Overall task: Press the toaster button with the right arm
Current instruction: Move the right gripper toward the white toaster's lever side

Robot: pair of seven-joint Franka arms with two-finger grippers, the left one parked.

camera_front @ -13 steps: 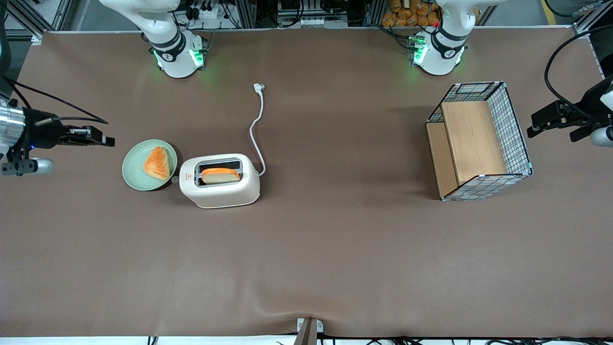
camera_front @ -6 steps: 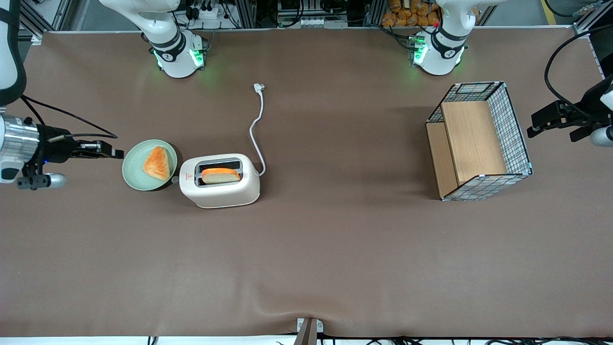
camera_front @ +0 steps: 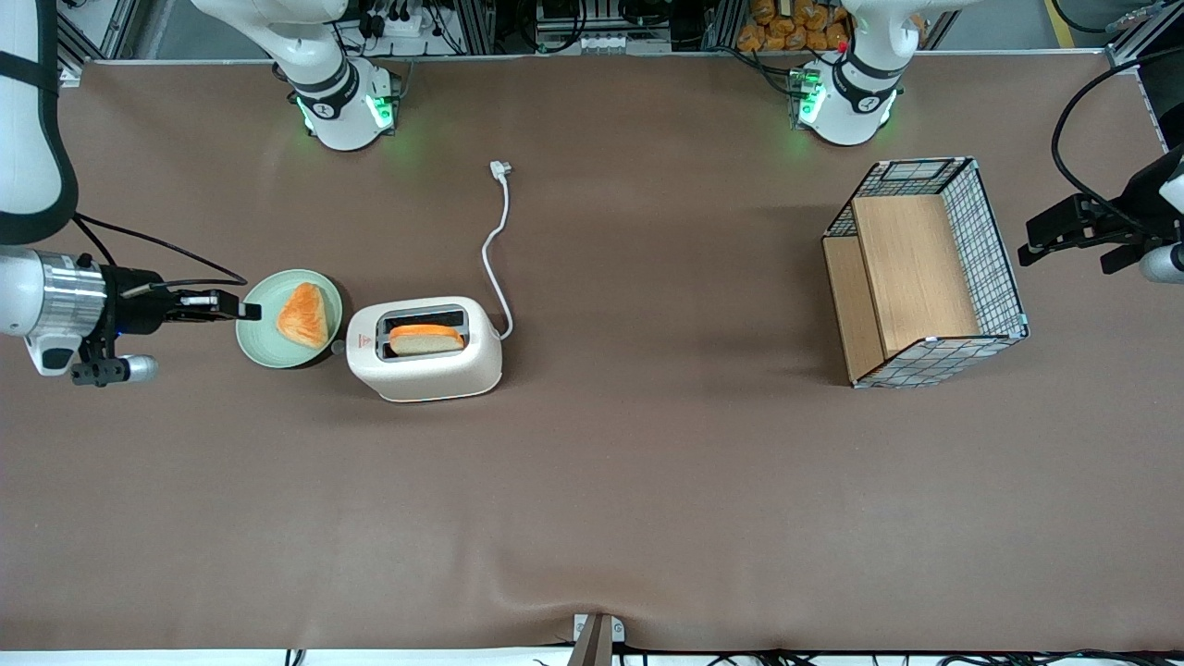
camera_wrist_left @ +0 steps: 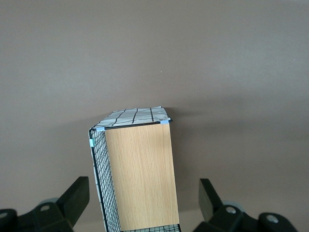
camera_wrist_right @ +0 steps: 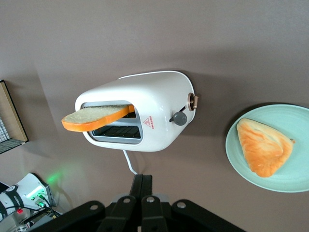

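while the right arm (camera_front: 37,305) reaches down and forward over the table (camera_front: 592,499), gripper (camera_front: 248,311) pinched closed and empty above the plate's (camera_front: 248,335) nine o'clock rim, toaster button (camera_wrist_right: 180,118) untouched on the toaster (camera_front: 425,356)

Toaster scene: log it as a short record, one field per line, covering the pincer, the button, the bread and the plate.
toaster: upright on the table, one bread slice standing in a slot
toaster button: grey knob on the narrow end facing the green plate, untouched
pincer: fingers together, over the edge of the green plate, apart from the toaster
plate contents: one triangular toast piece
cord: white, unplugged, lying on the table
wire basket: toward the parked arm's end of the table
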